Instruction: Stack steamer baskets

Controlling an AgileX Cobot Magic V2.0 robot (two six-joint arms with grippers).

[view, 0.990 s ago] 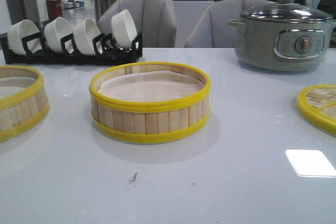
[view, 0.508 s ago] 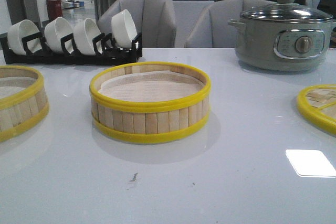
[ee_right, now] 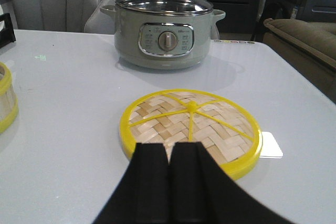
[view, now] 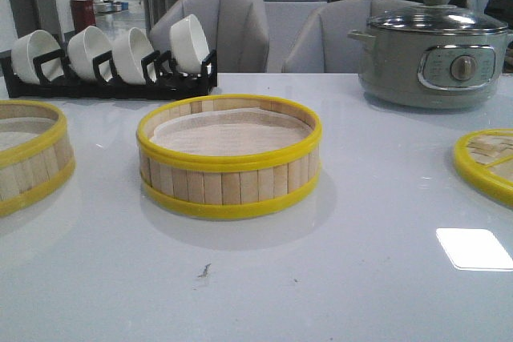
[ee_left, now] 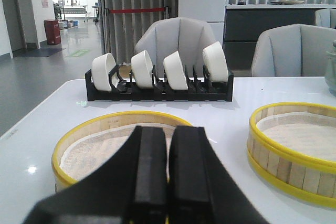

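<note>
One steamer basket [view: 229,158] stands in the middle of the white table. A second steamer basket [view: 28,154] stands at the left edge of the front view. Both also show in the left wrist view: the left one [ee_left: 100,145] lies just beyond my left gripper [ee_left: 169,135], the middle one [ee_left: 296,148] off to the side. My left gripper is shut and empty. My right gripper [ee_right: 169,150] is shut and empty, in front of the flat woven lid [ee_right: 190,124]. Neither gripper shows in the front view.
A grey electric pot [view: 433,54] with a glass lid stands at the back right. A black rack with white bowls [view: 112,58] stands at the back left. The woven lid [view: 485,162] lies at the right edge. Chairs stand behind the table.
</note>
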